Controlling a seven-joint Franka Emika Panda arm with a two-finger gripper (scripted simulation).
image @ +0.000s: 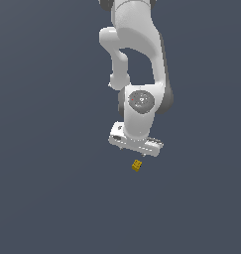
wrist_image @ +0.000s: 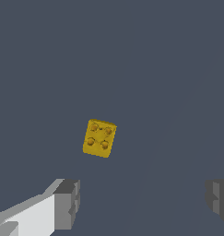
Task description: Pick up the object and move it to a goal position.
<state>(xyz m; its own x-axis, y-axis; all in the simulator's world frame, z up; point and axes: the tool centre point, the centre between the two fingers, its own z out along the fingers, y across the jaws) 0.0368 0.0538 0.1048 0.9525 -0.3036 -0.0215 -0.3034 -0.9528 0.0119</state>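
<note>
My pincer (wrist_image: 141, 203) apart, empty | cube (wrist_image: 100, 138) just ahead, ungrasped | grasp, lift, carry to goal all left

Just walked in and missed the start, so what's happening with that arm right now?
A white robot arm is poised above a tiny yellow-gold studded block lying on a plain dark grey surface. Its gripper is open, with the dark finger pads spread wide, and the block sits clear of them, untouched. Nothing is held yet, so the pickup has not happened.
</note>
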